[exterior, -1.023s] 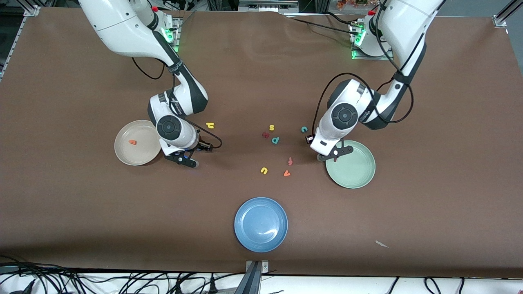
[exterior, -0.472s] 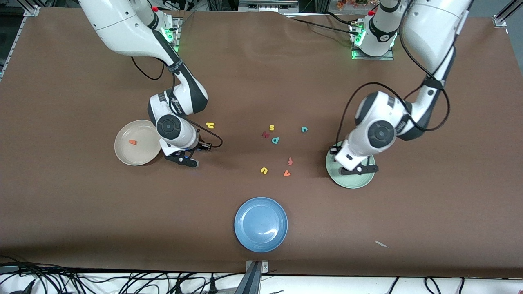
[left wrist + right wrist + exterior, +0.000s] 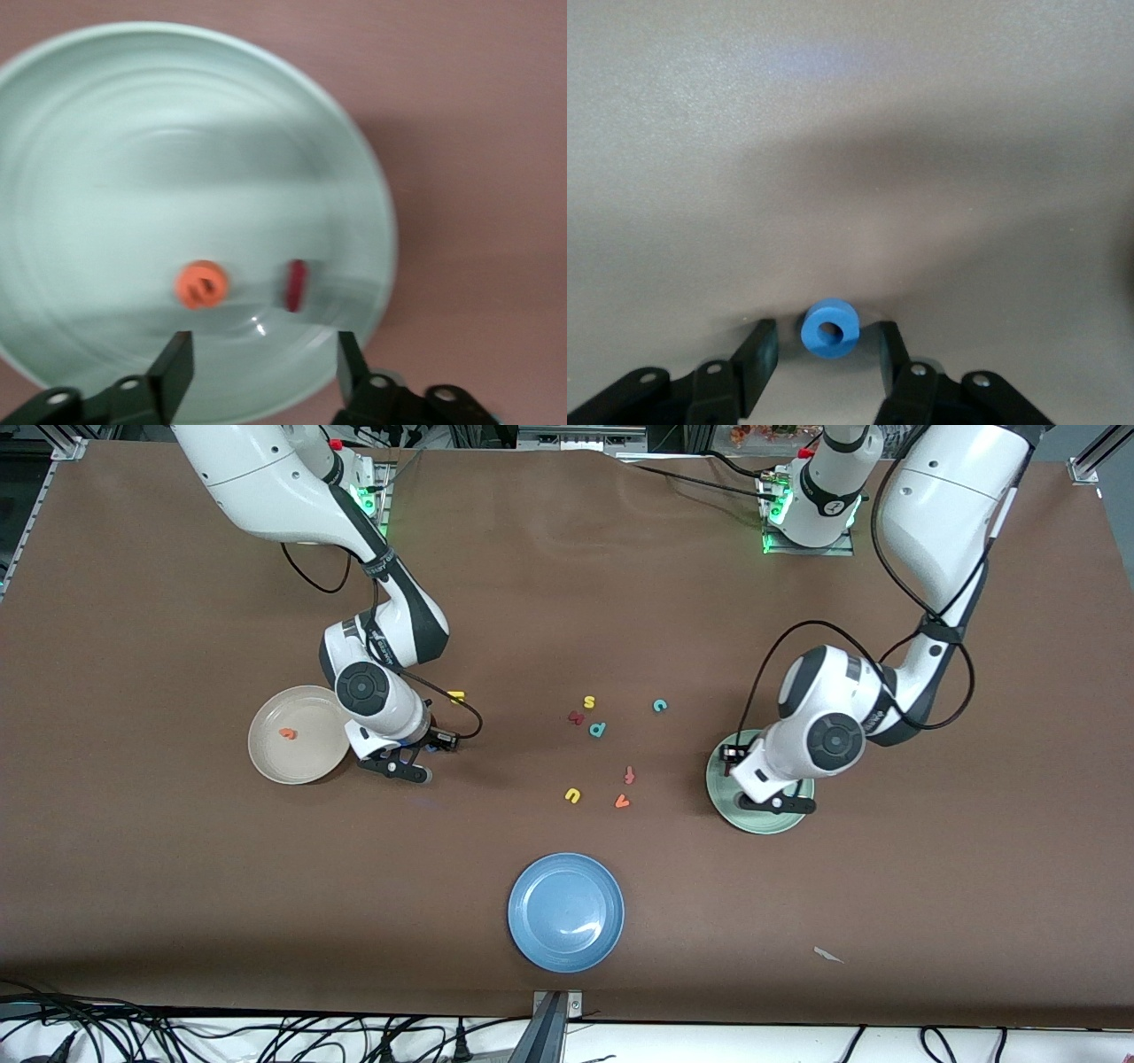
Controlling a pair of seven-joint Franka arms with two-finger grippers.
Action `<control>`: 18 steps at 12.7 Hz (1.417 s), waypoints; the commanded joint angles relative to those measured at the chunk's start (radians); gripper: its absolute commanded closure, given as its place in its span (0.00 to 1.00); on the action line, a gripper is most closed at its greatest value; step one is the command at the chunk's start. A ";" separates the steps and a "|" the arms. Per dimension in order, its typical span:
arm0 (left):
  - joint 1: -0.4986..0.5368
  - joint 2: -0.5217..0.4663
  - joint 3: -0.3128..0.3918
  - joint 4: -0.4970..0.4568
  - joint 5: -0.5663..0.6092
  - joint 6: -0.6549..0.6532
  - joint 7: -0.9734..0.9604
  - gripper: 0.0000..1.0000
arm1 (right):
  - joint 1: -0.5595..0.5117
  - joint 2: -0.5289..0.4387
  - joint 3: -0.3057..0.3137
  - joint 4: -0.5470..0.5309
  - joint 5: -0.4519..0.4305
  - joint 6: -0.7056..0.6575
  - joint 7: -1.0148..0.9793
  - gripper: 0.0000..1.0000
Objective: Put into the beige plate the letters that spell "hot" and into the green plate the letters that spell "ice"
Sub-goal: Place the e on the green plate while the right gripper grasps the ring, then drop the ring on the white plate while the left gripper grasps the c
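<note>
With the blue o [image 3: 830, 328] between its open fingers, the right gripper [image 3: 398, 767] is low over the table just beside the beige plate [image 3: 266, 755], where the orange t [image 3: 286, 733] lies already. So the plate lies toward the right arm's end of the table from this gripper. The left gripper [image 3: 261, 363] hangs released over the green plate [image 3: 106, 106]; the dark red i [image 3: 295, 284] and orange e [image 3: 202, 284] lie in it. The yellow h [image 3: 456, 696] and teal c [image 3: 659, 706] wait on the table.
</note>
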 commanded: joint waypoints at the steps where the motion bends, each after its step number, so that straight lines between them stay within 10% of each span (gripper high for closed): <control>1: -0.077 -0.025 -0.022 0.001 0.013 -0.024 -0.118 0.00 | -0.003 -0.015 -0.011 -0.035 -0.009 0.022 -0.036 0.59; 9: -0.211 -0.043 -0.043 -0.133 0.010 0.107 -0.458 0.04 | -0.002 -0.019 -0.016 -0.026 -0.008 0.010 -0.036 0.77; 14: -0.211 -0.097 -0.043 -0.273 0.011 0.221 -0.453 0.05 | -0.009 -0.056 -0.059 0.186 -0.003 -0.361 -0.081 0.77; 18: -0.210 -0.109 -0.050 -0.286 0.008 0.229 -0.458 0.61 | -0.009 -0.098 -0.203 0.198 0.000 -0.526 -0.331 0.77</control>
